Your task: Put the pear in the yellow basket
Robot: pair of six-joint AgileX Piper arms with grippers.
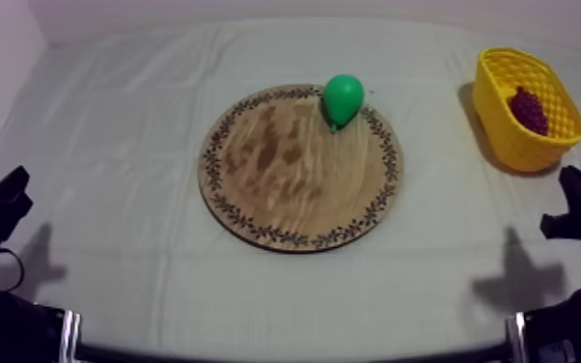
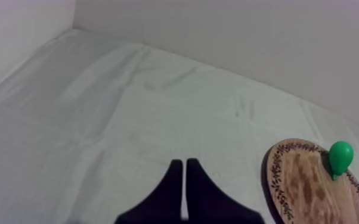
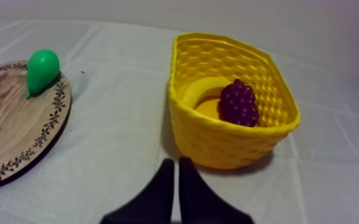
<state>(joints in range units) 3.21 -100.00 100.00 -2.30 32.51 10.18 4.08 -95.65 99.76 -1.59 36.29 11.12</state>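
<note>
Table under a grey-white cloth point(image 1: 121, 145): both arms sit low at their own sides.

Round wooden board with a patterned leaf rim point(image 1: 285, 198): mid-table.

Yellow woven basket point(image 1: 507, 145): at the table's right, well apart from the board, upright. It holds a dark purple bunch of toy grapes point(image 1: 528, 108) (something yellow lies under them, possibly the banana; cannot confirm).

My right pincer point(image 3: 173, 162): fingers pressed together in a narrow wedge, holding nothing, above the cloth just short of the basket.

My left pincer point(image 2: 183, 164): likewise closed and empty, over bare cloth, with the board off to one side.

Green toy pear point(image 1: 343, 97): on the board's far edge, on the basket side, lying over the patterned rim, untouched.

Step in hand: none begun; the approach comes first.

Judgement: my right arm suits, since pear and basket both lie toward it. The next move calls for spreading those fingers wide, swinging across above the pear, then descending around its broad body. The smooth round shape may roll off the rim if nudged.
</note>
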